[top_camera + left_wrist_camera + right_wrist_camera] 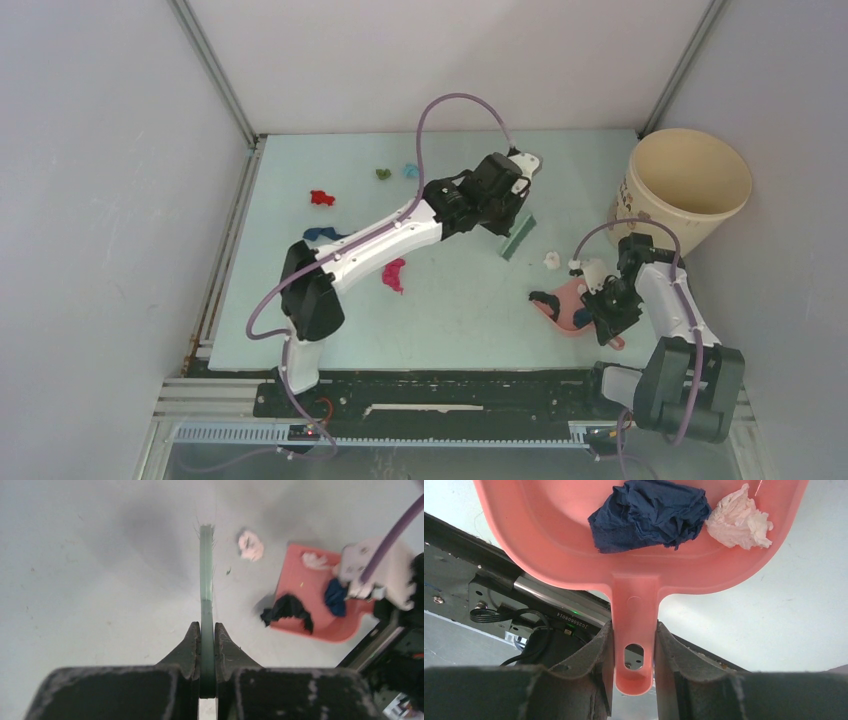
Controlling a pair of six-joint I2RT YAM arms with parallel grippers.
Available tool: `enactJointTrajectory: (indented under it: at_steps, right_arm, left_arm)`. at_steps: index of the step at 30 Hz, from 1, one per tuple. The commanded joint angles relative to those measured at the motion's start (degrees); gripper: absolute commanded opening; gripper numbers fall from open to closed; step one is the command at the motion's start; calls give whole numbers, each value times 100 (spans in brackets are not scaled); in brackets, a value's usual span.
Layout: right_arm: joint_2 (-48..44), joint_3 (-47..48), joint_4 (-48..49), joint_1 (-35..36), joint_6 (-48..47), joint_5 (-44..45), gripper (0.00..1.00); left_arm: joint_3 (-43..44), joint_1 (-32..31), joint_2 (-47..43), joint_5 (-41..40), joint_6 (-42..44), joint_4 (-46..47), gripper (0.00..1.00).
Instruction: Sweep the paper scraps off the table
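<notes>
My left gripper [510, 213] is shut on the teal-green hand brush [519, 237], held edge-on over the table [450, 325] in the left wrist view [206, 580]. My right gripper [634, 650] is shut on the handle of the salmon-pink dustpan [549, 535], which rests at the table's near right [566, 308]. The pan holds a dark blue scrap [649, 512] and a white scrap [739, 522]; a dark scrap [287, 609] lies at its lip. Loose scraps lie on the table: white [551, 260], magenta [395, 273], dark blue [320, 235], red [321, 197], green [383, 173], light blue [410, 170].
A cream bucket [685, 185] stands at the far right, beside the table edge. Grey walls close in the left, back and right sides. A black rail with the arm bases [430, 395] runs along the near edge.
</notes>
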Motion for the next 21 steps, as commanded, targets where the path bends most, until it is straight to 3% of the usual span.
enactJointTrajectory:
  at_steps: [1,6,10,15,21]
  right_arm:
    - [-94,-16,-39,-31,-53,65,0]
    - [95,-10,43,-30,27,7,0]
    - [137,-9,93,-23,60,-37,0]
    - [150,-16,56,-23,69,-47,0]
    - [126,-18,97,-44,77,-56,0]
  left_arm:
    - [244,-26,316,352,343,-920,0]
    - [326,-105,612,2118,54,-653,0]
    - [363,-220,731,2904,-278,-90,0]
    - [654,-273,711,2964,-242,131,0]
    - [924,-92,566,2264,-46,33,0]
